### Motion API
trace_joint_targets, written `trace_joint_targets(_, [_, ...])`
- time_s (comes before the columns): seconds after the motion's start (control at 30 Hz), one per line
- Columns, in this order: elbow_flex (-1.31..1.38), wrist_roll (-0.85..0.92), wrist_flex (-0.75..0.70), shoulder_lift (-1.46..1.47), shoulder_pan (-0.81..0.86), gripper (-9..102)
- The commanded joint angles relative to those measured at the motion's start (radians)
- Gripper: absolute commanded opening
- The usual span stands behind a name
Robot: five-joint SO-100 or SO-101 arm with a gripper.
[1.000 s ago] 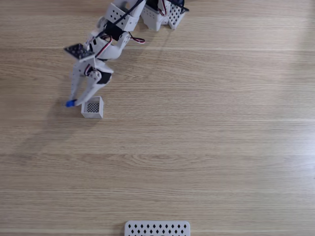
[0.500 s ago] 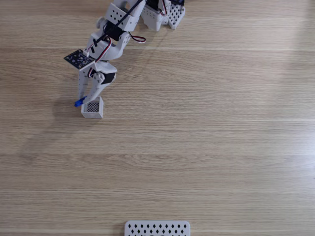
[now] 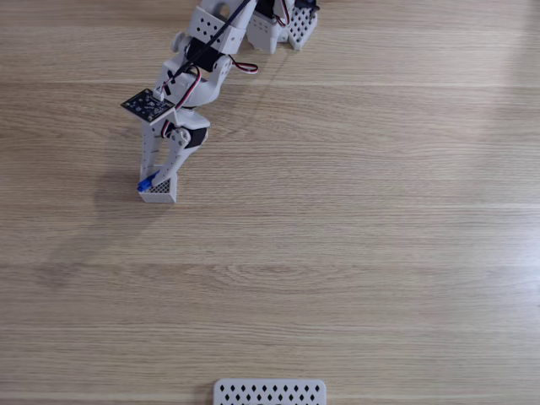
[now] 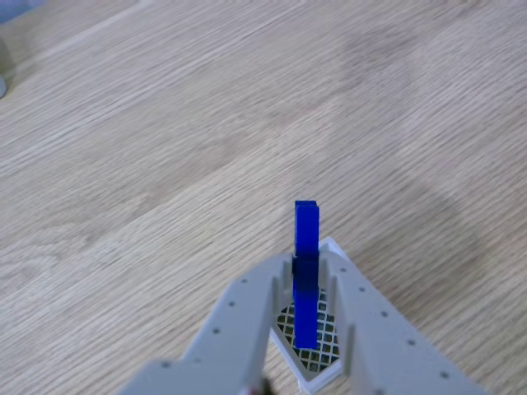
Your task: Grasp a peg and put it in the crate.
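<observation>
The peg (image 4: 305,271) is standing upright, pinched between the two grey fingers (image 4: 247,317) of the gripper (image 4: 306,284), with its lower end hanging over the dark mesh floor of the crate (image 4: 329,249); whether that end is touching the mesh is hard to tell. In the fixed view the peg (image 3: 148,181) is showing as a small blue spot at the left side of the crate (image 3: 160,193), right under the gripper (image 3: 154,180), which is gripping it. The white arm (image 3: 181,101) is reaching down from the top edge across the wooden table (image 3: 354,219). A white panel with diamond-shaped holes (image 3: 269,392) is lying at the bottom edge, well apart from the crate.
</observation>
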State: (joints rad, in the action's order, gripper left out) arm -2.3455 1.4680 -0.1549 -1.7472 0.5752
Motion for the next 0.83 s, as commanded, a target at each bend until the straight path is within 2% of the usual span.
trace_joint_targets(0.0, [0.074,0.009,-0.003,-0.112,0.009,1])
trace_joint_targets(0.3, [0.069,0.009,-0.003,-0.115,0.009,25])
trace_joint_targets(0.4, [0.075,0.011,-0.003,-0.115,0.009,19])
trace_joint_targets(0.53, [0.08,0.011,-0.003,-0.115,0.009,-4])
trace_joint_targets(0.67, [0.081,0.011,-0.003,-0.117,0.011,1])
trace_joint_targets(0.8, [0.08,0.011,-0.003,-0.126,0.009,-1])
